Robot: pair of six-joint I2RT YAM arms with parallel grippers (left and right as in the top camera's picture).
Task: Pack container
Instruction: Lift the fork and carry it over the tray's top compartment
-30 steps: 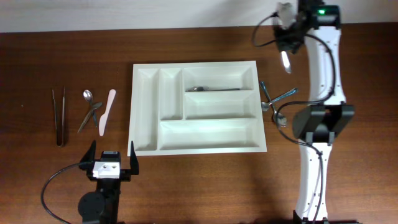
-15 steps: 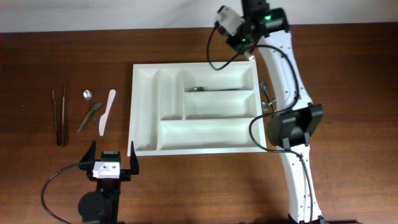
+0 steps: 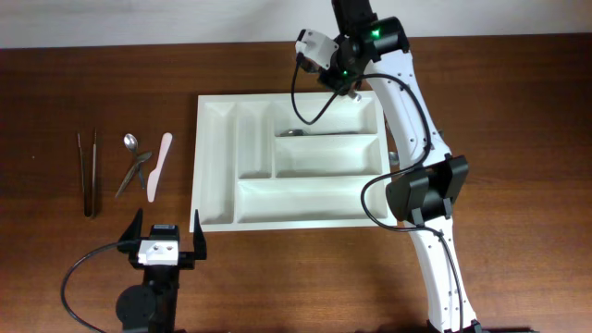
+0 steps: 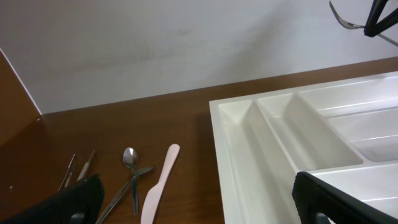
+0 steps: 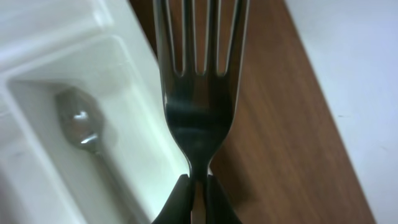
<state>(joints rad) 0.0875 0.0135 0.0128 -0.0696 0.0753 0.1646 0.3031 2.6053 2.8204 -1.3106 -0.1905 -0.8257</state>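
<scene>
Fork tips — beyond the top edge

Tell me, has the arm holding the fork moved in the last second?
Yes. The right gripper, shut on the fork, swung left in the overhead view, from beyond the container's right edge to over its top-right corner.

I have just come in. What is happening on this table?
The robot is packing cutlery into the white container. The right tool is shut on a fork and holds it above the container's far edge, by the top long compartment, where a spoon already lies. The left tool is open and empty, near the front left corner. A small spoon, a pale spreader and a pair of dark sticks lie on the table left of the container.
</scene>
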